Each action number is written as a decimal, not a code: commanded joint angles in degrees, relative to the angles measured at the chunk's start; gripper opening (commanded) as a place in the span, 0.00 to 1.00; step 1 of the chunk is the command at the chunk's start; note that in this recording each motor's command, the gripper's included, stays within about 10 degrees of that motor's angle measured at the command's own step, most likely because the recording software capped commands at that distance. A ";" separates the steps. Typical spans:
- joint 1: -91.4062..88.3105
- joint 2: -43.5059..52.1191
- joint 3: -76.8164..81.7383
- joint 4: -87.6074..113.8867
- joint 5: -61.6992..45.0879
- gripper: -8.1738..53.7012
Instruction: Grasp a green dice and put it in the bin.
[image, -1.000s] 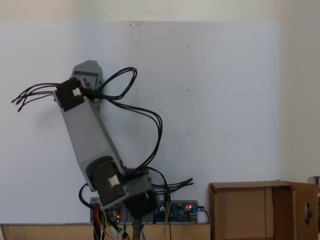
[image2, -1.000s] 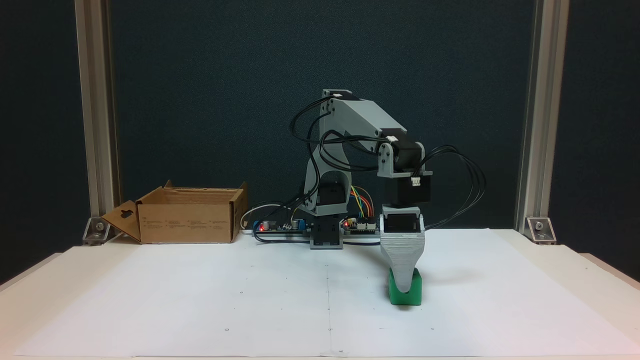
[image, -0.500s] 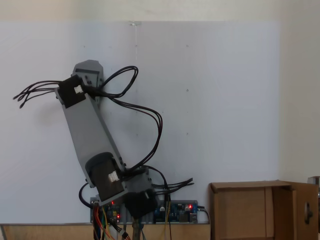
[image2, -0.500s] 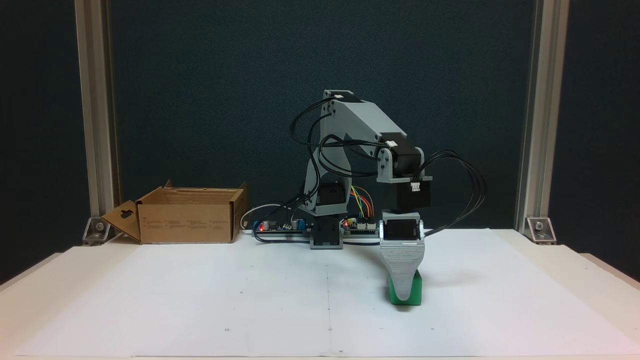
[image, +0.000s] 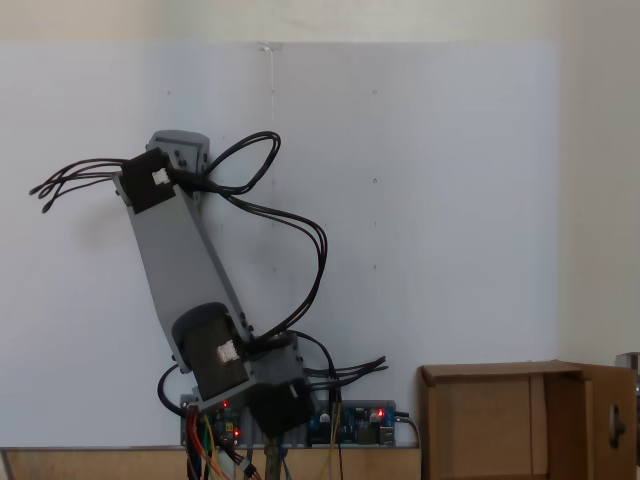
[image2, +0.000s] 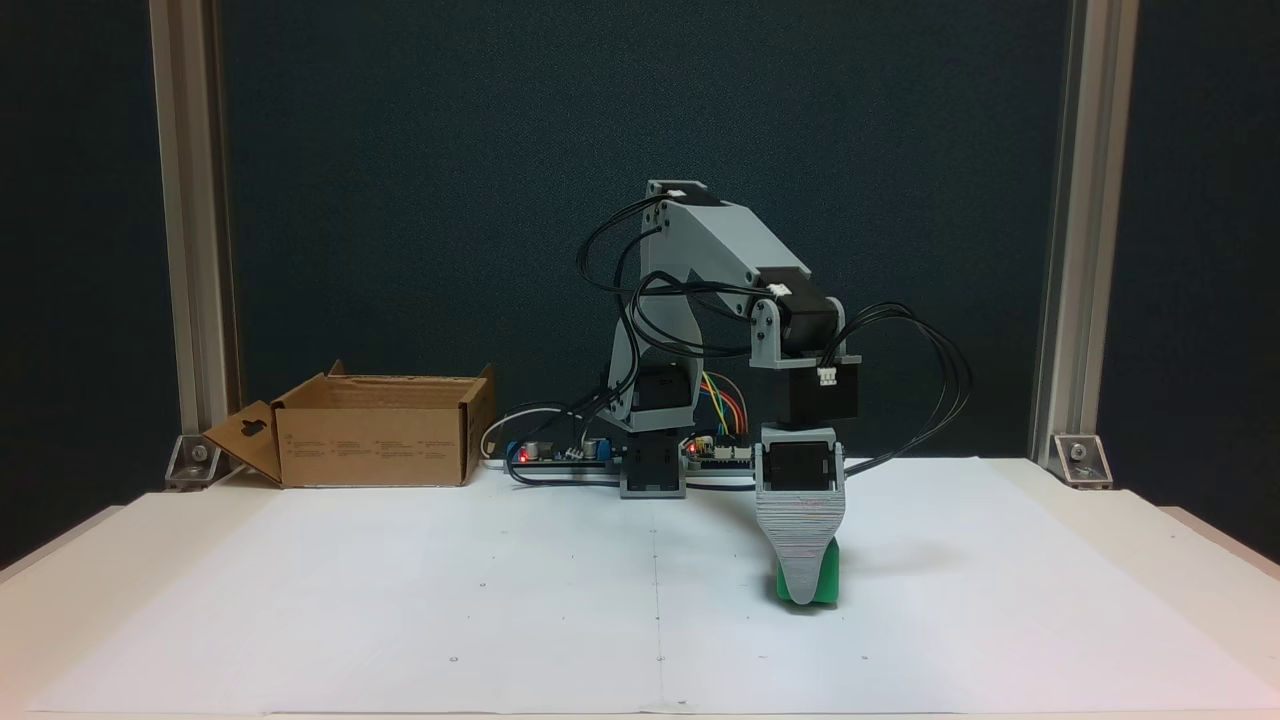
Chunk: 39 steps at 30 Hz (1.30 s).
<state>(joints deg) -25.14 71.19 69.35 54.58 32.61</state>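
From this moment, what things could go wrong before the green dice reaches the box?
1. The gripper is down over the green dice, but its front jaw hides the other, so the hold cannot be judged; the dice might slip when lifted.
2. The gripper tip is very close to the white paper; pressing lower could scrape it.
3. The bin stands far left in this fixed view, with upright flaps; a low carry could hit a flap.

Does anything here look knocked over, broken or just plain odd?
Nothing stands out. The cardboard bin sits upright with its flaps open, far left of the arm in that fixed view. The green dice rests on the white paper, half hidden behind the tool. Nothing spilled.
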 joint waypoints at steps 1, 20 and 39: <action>0.09 0.44 -0.70 -0.70 2.64 0.33; 18.81 9.49 -46.23 45.79 -1.49 0.33; 72.16 21.80 -46.14 45.79 -30.59 0.33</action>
<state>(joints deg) 42.63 90.70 26.10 97.56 8.70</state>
